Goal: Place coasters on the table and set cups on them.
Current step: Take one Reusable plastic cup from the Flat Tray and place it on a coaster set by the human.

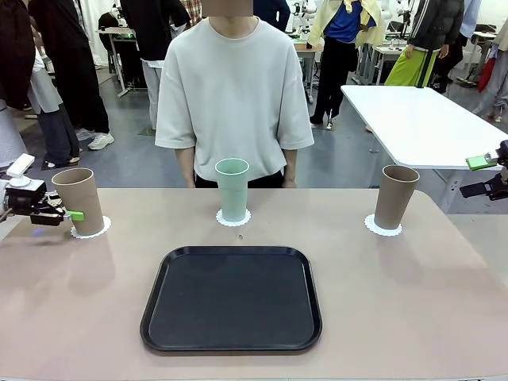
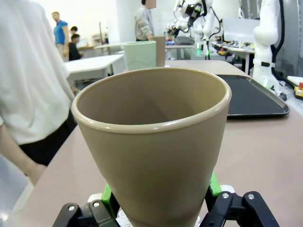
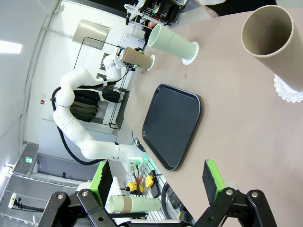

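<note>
Left fingers (image 1: 74, 214) are clamped low on the upright tan cup (image 1: 79, 200), sitting square on its doily (image 1: 90, 230), so next is probably letting go sideways; right fingers (image 1: 484, 175) hang open.

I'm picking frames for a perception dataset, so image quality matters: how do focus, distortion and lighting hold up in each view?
Front view: evenly lit, sharp, with soft shadows under the tray. Left wrist view: the tan cup in the left gripper looms large and bulges from wide-angle closeness; background walls look washed out. Right wrist view: rolled sideways, wide-angle curved, the right gripper sharp.
</note>
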Action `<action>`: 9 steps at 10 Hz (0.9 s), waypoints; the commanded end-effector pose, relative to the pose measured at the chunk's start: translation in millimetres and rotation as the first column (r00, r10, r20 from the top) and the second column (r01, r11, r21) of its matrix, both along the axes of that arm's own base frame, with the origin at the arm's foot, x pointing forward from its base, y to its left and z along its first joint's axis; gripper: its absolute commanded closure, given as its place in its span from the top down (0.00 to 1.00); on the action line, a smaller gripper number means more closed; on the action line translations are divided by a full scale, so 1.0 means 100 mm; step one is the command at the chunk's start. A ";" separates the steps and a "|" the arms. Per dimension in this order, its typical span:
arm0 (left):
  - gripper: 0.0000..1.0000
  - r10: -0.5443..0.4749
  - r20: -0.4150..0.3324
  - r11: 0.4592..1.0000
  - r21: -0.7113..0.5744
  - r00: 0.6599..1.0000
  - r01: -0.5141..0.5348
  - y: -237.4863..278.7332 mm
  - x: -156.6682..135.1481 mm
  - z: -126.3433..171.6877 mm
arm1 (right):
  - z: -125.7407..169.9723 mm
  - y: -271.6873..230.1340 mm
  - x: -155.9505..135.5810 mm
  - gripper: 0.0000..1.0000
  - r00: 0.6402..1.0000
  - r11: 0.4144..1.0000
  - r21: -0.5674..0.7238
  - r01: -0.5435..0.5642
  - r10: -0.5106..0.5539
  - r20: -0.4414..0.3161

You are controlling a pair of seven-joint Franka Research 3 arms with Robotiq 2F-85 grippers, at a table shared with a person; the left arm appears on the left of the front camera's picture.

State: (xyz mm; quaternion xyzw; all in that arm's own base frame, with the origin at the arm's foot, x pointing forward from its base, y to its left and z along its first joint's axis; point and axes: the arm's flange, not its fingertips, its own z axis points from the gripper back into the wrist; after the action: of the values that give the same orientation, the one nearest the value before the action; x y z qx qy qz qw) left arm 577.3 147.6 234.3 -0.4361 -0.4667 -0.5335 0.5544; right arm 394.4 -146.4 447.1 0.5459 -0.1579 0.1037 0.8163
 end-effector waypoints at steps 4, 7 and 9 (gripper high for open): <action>1.00 0.000 0.006 1.000 -0.014 1.000 0.000 0.00 0.03 -0.02 | -0.01 0.01 0.00 1.00 1.000 1.000 0.009 0.002 -0.002 0.003; 1.00 0.006 -0.034 0.999 0.033 0.999 -0.005 0.03 0.10 -0.04 | -0.01 0.01 0.00 1.00 1.000 1.000 0.009 0.002 -0.002 0.003; 1.00 0.005 -0.062 0.998 0.070 0.998 -0.001 0.03 0.14 -0.07 | -0.01 0.01 0.00 1.00 1.000 1.000 0.009 0.002 -0.002 0.003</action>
State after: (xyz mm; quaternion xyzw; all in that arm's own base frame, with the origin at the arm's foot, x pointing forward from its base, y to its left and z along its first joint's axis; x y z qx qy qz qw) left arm 581.9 149.7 228.3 -0.4376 -0.4522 -0.5291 0.5693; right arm 394.4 -146.4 447.1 0.5459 -0.1578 0.1038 0.8163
